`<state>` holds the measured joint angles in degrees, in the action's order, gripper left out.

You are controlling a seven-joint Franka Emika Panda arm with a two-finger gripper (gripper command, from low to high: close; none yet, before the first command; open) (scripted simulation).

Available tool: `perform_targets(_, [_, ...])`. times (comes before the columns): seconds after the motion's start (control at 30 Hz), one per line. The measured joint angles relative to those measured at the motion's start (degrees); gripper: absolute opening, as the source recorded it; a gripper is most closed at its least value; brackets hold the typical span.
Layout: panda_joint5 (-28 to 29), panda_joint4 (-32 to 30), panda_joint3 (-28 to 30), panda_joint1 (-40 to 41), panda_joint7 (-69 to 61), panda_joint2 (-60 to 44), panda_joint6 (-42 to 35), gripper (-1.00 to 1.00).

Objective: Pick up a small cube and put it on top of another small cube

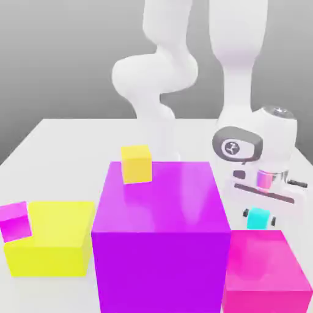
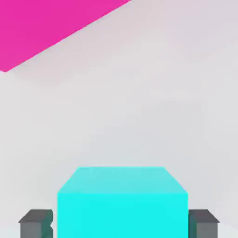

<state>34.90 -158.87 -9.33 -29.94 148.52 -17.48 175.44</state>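
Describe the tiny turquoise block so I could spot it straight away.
Find the big purple cube in the middle, then the pink block at the exterior view's right. Just behind it, the small cyan cube sits between the gripper jaws, the scene's one turquoise thing.

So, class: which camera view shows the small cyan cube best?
The hand view: the small cyan cube sits large and close between the gripper fingers, top face clear. The exterior view shows the cube tiny, behind the pink block.
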Motion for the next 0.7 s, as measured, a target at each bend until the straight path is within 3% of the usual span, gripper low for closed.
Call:
perform_targets(0.07, [0.58, 0.14, 1.0, -0.87, 0.46, -0.45, 0.4, -1.0])
perform_targets(0.17, [-4.32, -0.9, -4.92, 3.96, -3.37, 2.66, -1.9, -1.0])
perform_targets(0.3, [-18.12, -3.12, -15.89, 11.66, -13.77, 9.47, -6.28, -1.0])
perform_targets(0.4, [-30.2, -4.2, -19.37, 11.97, -22.73, 14.91, -9.64, -1.0])
perform_targets(0.5, [-36.46, -1.68, -17.14, 13.52, -31.09, 19.37, -14.59, -1.0])
perform_targets(0.7, [-41.67, 4.54, -8.81, 17.34, -46.07, 28.42, -27.04, -1.0])
